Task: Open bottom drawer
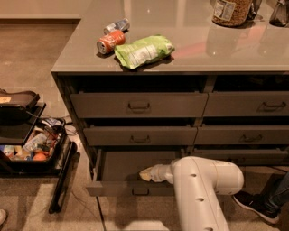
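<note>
The bottom drawer (113, 188) of the left column stands pulled out from the cabinet, showing its plain grey interior (122, 164). A small dark loop handle (140, 192) sits in the middle of its slim front panel. My gripper (145, 174) is over the drawer's interior, just behind the front panel and slightly right of the handle, pointing left. The white arm (203, 185) reaches in from the lower right and hides the drawer's right part.
The two taller drawers (137, 104) above are shut, as is the right column (246, 135). On the countertop lie a red can (110, 41), a silver can (116, 25), a green bag (143, 50) and a jar (231, 11). A black bin (27, 149) stands left, a person's shoe (253, 205) right.
</note>
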{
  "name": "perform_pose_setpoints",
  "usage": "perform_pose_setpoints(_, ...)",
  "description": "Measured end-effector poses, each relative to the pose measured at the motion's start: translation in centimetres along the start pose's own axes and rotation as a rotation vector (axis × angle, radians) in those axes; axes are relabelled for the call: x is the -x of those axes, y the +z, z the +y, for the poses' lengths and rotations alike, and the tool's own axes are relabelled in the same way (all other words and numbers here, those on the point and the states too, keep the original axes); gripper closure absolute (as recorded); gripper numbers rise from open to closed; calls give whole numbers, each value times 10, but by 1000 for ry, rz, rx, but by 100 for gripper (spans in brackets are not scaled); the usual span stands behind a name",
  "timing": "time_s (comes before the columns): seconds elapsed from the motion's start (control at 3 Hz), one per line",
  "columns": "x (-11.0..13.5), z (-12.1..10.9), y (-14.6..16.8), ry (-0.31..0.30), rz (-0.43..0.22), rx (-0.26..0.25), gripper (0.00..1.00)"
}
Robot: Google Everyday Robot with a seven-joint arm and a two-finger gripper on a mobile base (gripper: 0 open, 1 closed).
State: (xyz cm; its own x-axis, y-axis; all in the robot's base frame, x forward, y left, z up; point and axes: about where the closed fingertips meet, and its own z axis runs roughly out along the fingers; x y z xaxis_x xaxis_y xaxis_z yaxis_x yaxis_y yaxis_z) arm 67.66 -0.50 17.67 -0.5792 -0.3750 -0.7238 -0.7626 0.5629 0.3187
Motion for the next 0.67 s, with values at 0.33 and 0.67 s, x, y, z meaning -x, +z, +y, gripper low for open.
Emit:
perform_pose_setpoints(0.33,-10,10,-4,-4,-1,11,100)
perform_pose_setpoints(0.67,-30,32,-21,-6,-22,22,100)
